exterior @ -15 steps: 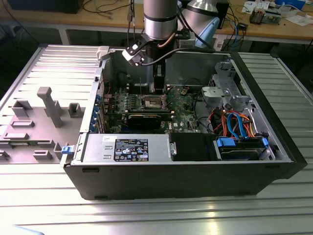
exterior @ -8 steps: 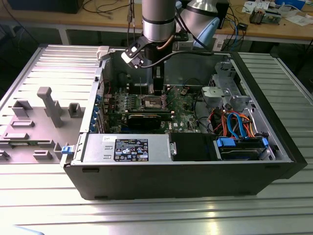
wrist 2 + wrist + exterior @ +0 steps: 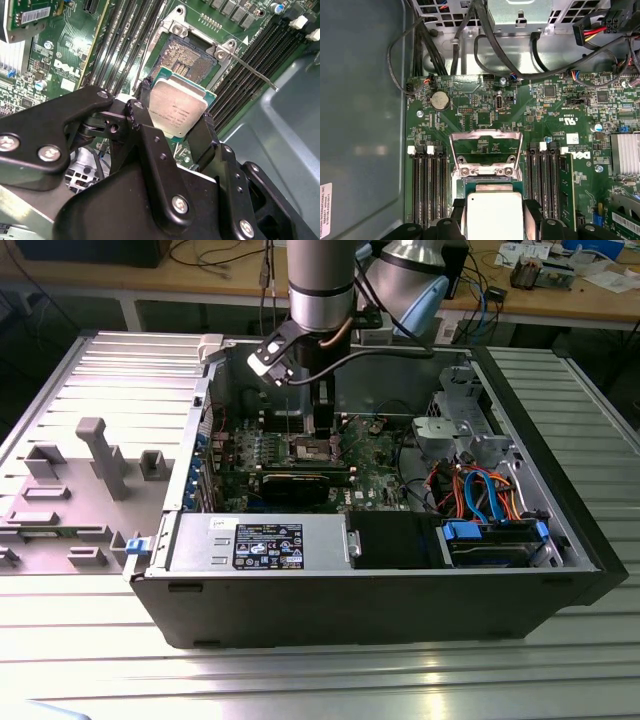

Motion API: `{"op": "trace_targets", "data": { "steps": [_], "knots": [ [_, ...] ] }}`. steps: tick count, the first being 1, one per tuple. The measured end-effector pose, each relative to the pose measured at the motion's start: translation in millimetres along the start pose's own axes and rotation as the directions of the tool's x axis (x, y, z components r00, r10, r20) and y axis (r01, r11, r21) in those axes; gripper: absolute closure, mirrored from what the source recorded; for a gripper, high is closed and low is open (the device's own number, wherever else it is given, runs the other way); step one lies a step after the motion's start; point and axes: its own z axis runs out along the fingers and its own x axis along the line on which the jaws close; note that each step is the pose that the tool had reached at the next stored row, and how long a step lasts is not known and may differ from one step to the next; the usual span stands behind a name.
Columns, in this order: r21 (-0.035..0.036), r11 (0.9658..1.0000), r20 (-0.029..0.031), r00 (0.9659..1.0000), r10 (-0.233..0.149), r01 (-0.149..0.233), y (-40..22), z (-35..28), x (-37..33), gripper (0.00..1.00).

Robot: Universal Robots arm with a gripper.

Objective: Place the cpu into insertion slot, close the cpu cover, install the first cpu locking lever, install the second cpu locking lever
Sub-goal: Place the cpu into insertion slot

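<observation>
In both wrist views my gripper is shut on the cpu, a silvery square chip with a thin green rim, pinched by two opposite edges between black fingers. The chip hangs just above the green motherboard. Beyond it the insertion slot lies uncovered, its gold-tinted pin field showing. The cpu cover, a silvery frame with a square window, is flipped open past the socket. A thin metal locking lever sticks out, raised. In the exterior view my gripper reaches down inside the open computer case.
Long black memory slots run along both sides of the socket. A black graphics card lies in front of it. A power supply, coloured cables and drive cages crowd the case, whose steel walls stand close.
</observation>
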Motion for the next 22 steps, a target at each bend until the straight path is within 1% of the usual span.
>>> {"op": "trace_targets", "data": {
  "steps": [12, 13, 15, 16, 18, 22],
  "knots": [
    [0.0000, 1.0000, -0.0001, 1.0000, 0.000, 0.000, -0.1, 0.7, 0.0, 0.45],
    [-0.0008, 1.0000, -0.0007, 1.0000, 0.000, 0.000, -0.1, 1.7, 0.1, 0.45],
    [-0.0006, 1.0000, -0.0011, 1.0000, -0.001, 0.001, -0.6, 6.9, -0.1, 0.45],
    [-0.0005, 1.0000, -0.0011, 1.0000, -0.002, 0.002, -0.8, 10.5, 0.1, 0.45],
    [-0.0008, 1.0000, -0.0016, 1.0000, -0.002, 0.002, -1.4, 14.5, 0.1, 0.45],
    [-0.0007, 1.0000, -0.0019, 1.0000, -0.001, 0.001, -1.5, 15.3, 0.1, 0.45]
  ]
}}
